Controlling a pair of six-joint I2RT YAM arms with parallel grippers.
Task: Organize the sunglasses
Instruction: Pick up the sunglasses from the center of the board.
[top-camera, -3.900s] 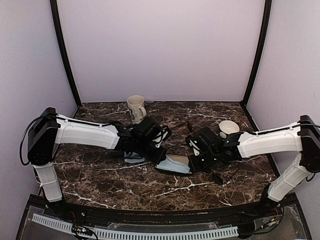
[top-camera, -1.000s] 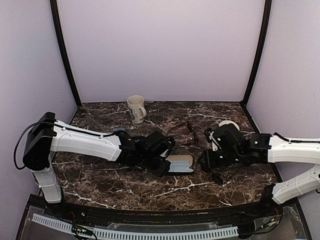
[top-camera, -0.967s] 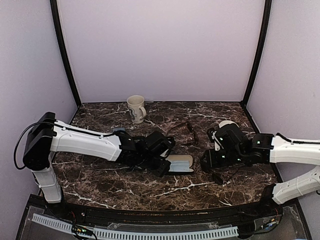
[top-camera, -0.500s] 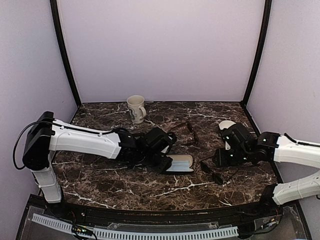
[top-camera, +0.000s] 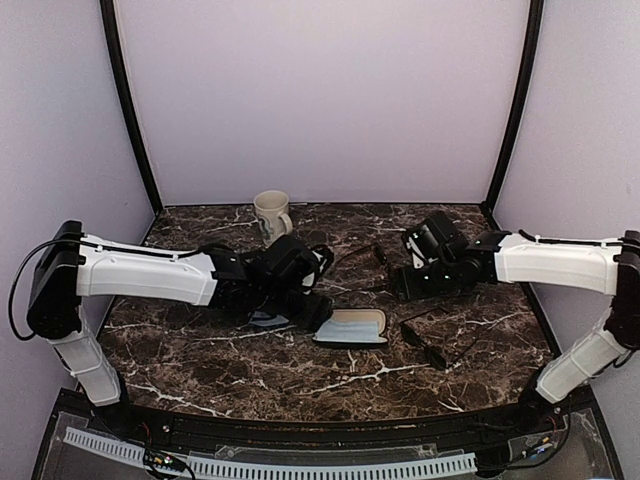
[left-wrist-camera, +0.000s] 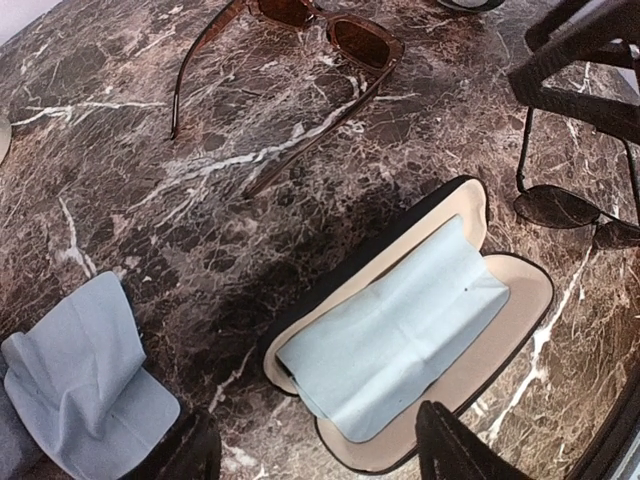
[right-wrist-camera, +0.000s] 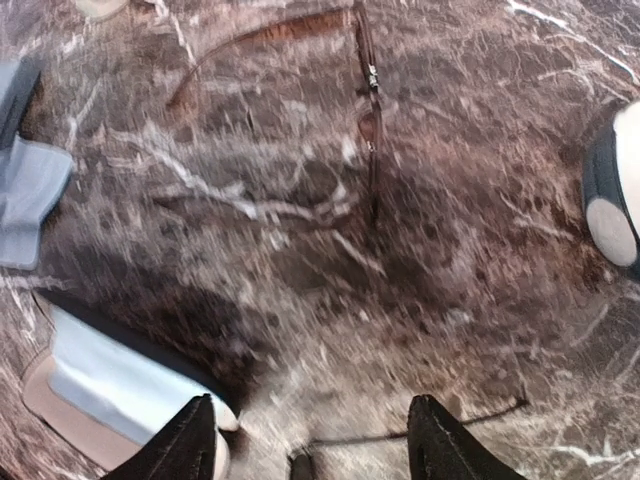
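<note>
A brown-framed pair of sunglasses (top-camera: 366, 262) lies unfolded behind the centre of the marble table, also in the left wrist view (left-wrist-camera: 318, 22) and blurred in the right wrist view (right-wrist-camera: 366, 95). A second pair of sunglasses (top-camera: 430, 345), dark-framed, lies right of an open case (top-camera: 352, 328) that holds a light blue cloth (left-wrist-camera: 395, 330). My left gripper (top-camera: 308, 308) hovers open at the case's left end, fingers (left-wrist-camera: 452, 452) wide apart. My right gripper (top-camera: 398, 288) is open and empty above bare table between the two pairs.
A cream mug (top-camera: 272, 217) stands at the back left. A grey-blue cloth (left-wrist-camera: 85, 385) lies left of the case, under my left arm. A white bowl (right-wrist-camera: 622, 185) sits to the right of my right gripper. The table's front strip is bare marble (top-camera: 300, 385).
Both grippers have opened wider. My right arm has pulled away from the case's right end and swung back toward the brown pair. My left gripper has drawn back a little to the left.
</note>
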